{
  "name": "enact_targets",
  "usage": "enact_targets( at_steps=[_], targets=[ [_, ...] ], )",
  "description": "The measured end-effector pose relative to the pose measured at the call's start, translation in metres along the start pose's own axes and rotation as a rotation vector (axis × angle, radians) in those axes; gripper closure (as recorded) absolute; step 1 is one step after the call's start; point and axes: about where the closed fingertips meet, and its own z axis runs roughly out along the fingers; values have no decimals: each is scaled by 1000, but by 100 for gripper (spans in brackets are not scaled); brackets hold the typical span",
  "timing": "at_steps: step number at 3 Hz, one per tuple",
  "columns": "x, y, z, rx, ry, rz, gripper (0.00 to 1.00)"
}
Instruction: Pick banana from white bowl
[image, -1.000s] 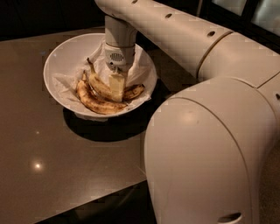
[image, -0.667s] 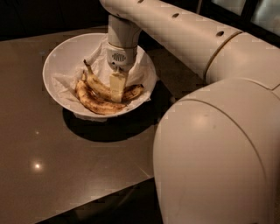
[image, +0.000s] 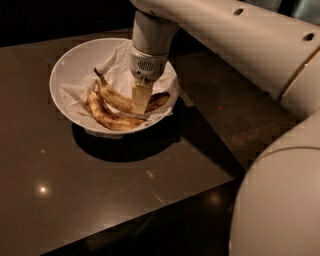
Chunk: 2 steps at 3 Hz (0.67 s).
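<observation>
Since a second ago the big rounded housing of the arm has drawn back toward the lower right, so we now see the counter's near right corner, which it covered before. We also see the gripper sitting a touch further toward the counter's right edge than it did, while the bowl and the fruit lie much as they were.

We find the white bowl standing near the far right corner of the counter, its rim close to the right edge, with crumpled white paper lining it and lapping over the rim on the near side. Two bananas lie in it side by side. The banana of the task is the yellower one on the far side: its dark stem points toward the far left corner and its brownish tip reaches toward the right edge. The browner, speckled banana curves just beside it on the near side, and the two look to touch near their stems.

We see the gripper reaching straight down into the bowl from the pale wrist, its cream end lying over the middle of the yellower banana. It is closed, but we cannot tell whether it is gripping the fruit. The long arm runs off across the far right corner. The bowl's shadow falls toward the near edge.
</observation>
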Motion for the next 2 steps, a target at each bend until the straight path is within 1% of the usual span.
enact_targets(
  at_steps=[1, 2],
  targets=[
    [5, 11, -13, 27, -10, -34, 100],
    [19, 36, -38, 66, -58, -100, 100]
  ],
)
